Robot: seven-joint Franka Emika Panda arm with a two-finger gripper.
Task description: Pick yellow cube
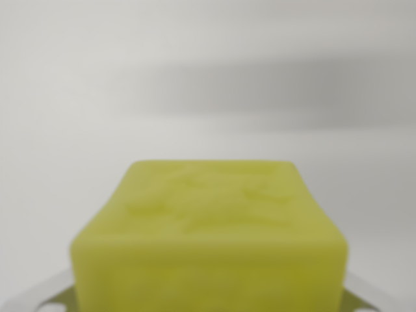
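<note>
Yellow cube (211,234) fills the lower middle of the wrist view, very close to the camera and out of focus. Top face tilted away, showing faint raised or embossed marks too blurred to read; front face cut off by the bottom edge. Colour a pale lime-yellow, slightly glossy. Just beside the cube's lower left corner, a grey-white metallic piece (39,294), curved, with a small greenish reflection of the cube in it; just beside the lower right corner, a matching piece (367,298) with the same tint. Probably parts of the hand (208,305), flanking the cube on both sides, though too little visible to be sure. Whether these pieces press on the cube or stand slightly off it: cannot tell, and so cannot tell whether the hand is wide, narrow or gripping. Behind the cube, a plain pale grey surface (78,97), featureless and blurred. Above the cube on that surface, a broad soft dark band (273,91), like a shadow, running across toward the wrist view's right. Whether the cube rests on the surface or hangs above it: not clear.
</note>
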